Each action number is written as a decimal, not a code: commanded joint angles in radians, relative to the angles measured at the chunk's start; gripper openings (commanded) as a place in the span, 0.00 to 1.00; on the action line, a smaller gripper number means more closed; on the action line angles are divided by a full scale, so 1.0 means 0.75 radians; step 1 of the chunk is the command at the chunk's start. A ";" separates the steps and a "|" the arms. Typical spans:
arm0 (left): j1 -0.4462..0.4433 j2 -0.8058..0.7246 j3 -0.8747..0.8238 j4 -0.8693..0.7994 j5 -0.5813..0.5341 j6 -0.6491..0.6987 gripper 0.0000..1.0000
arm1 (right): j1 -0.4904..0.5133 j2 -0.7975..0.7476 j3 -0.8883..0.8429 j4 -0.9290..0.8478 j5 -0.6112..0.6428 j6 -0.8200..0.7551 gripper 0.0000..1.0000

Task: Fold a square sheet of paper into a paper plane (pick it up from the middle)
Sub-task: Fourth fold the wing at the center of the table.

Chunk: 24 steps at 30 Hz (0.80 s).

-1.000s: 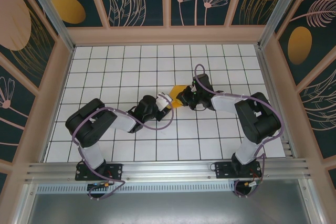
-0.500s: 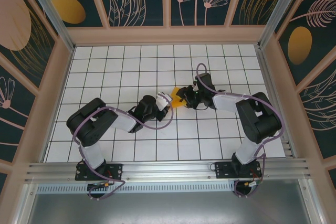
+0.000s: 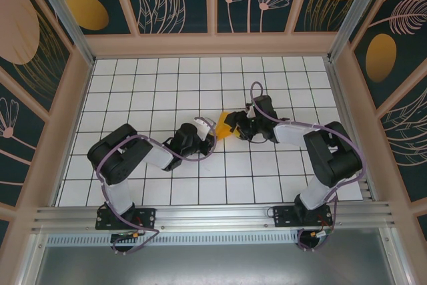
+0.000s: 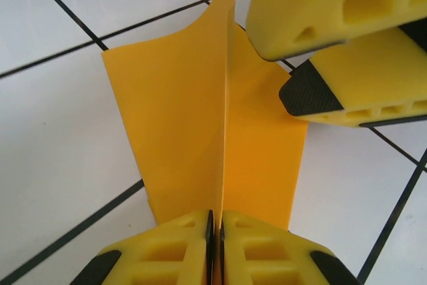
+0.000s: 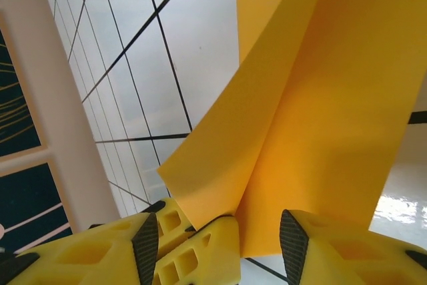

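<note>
In the top view the paper (image 3: 223, 125) sits at the centre of the frame, on the white gridded table (image 3: 133, 91), between the two arm tips. The left gripper (image 3: 209, 130) reaches in from the lower left and meets the paper's left edge. The right gripper (image 3: 235, 125) comes in from the right, its fingers over the paper's right part. The two grippers are near each other.

In the left wrist view the paper (image 4: 177, 118) takes up the middle of the frame. It is folded. A sharp ridge stands up along its middle, running from the bottom centre to a point at the top centre, and a flap slopes down to the table on each side. The left gripper (image 4: 215, 223), at the bottom edge, is clenched on that ridge, its two yellow fingers (image 4: 167, 245) pressed together with only the paper between them. At the upper right, the right gripper's fingers (image 4: 333, 5) sit over the far corner of the right flap; whether they touch it cannot be told.

In the right wrist view the paper (image 5: 320, 98) spreads from the upper right down to the bottom centre, one flap curling out to the left. The right gripper (image 5: 219, 228) is released. Its black pads (image 5: 291, 238) stand well apart at the bottom of the frame, and the paper passes loosely between them.
</note>
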 commanded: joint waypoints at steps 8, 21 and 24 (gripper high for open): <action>-0.003 0.063 0.012 0.019 0.061 -0.243 0.17 | 0.010 0.087 -0.054 0.145 -0.033 -0.073 0.45; -0.003 0.070 0.050 -0.048 0.096 -0.426 0.16 | 0.006 0.104 -0.079 0.188 -0.006 -0.107 0.43; -0.003 0.067 0.060 -0.056 0.117 -0.469 0.16 | 0.008 0.145 -0.057 0.154 -0.001 -0.120 0.42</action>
